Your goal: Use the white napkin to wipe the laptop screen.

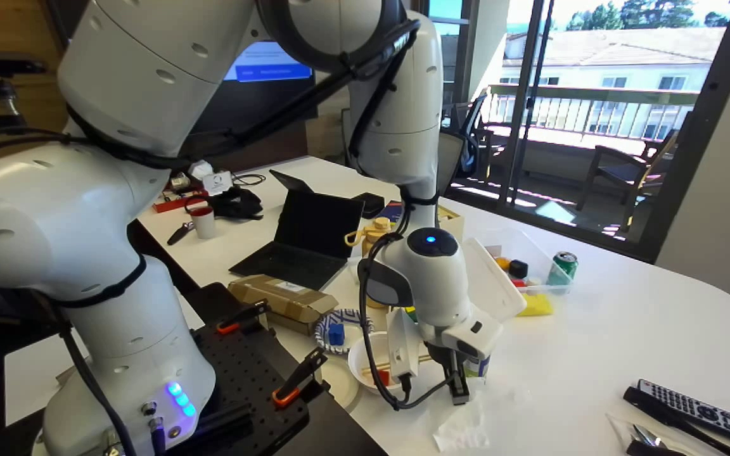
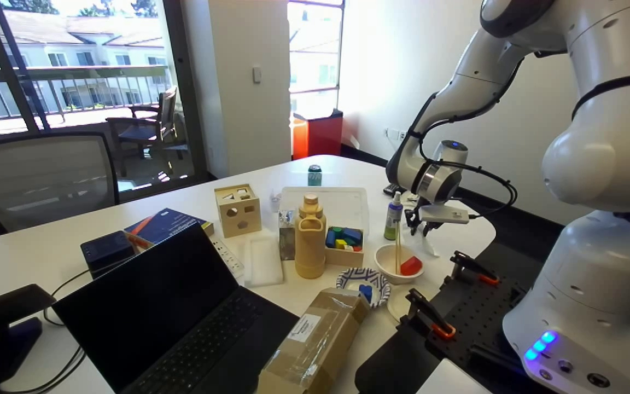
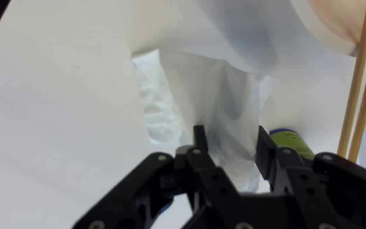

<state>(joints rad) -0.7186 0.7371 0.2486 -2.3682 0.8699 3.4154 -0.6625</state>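
The white table (image 1: 599, 329) spreads smooth across the lower right of an exterior view, and the napkin (image 3: 199, 86) is pale on pale against it. I find it at the centre of the wrist view, below my gripper (image 3: 230, 136), whose fingers stand apart with napkin showing in the gap; I see nothing gripped, and whether either pad touches it I can't tell. I'd expect something light, soft and easily torn, so I'd pinch a fold between the fingers rather than the thin, crinkled strip at its left. The bottle (image 3: 291, 143), round with a green label, shows just beside the right finger in that view, so I'd close with care. Slim wooden chopsticks (image 3: 364, 82) slant down the right edge. The screen (image 2: 151, 295), flat, dark and rectangular, leans across the lower left of an exterior view, wiping still to come, I judge.
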